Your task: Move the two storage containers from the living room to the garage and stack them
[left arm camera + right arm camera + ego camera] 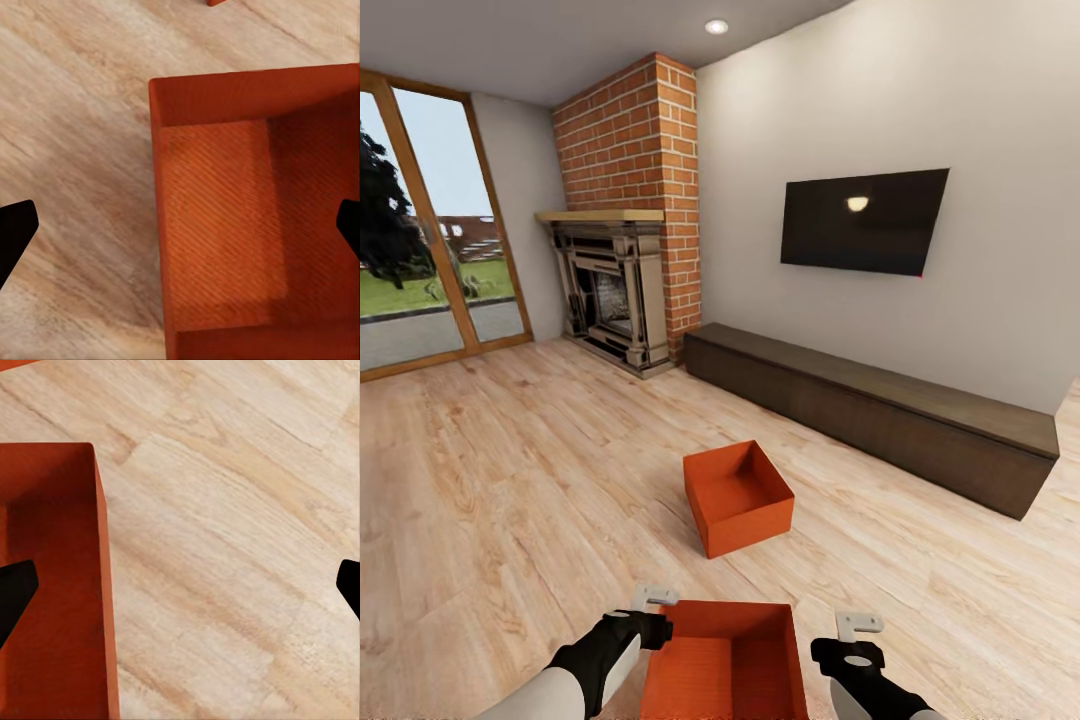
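Orange-red near storage container (725,665), no lid, thin stiff walls, likely light but bendy. Best gripped on both side rims. Left end effector (657,598) and right end effector (858,627) spread wide, holding nothing.

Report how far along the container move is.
Nothing looks done: both containers sit on the living room's wood floor. The near container lies between the open left gripper and right gripper, ungrasped; the far container is untouched. Carrying and garage stacking remain.
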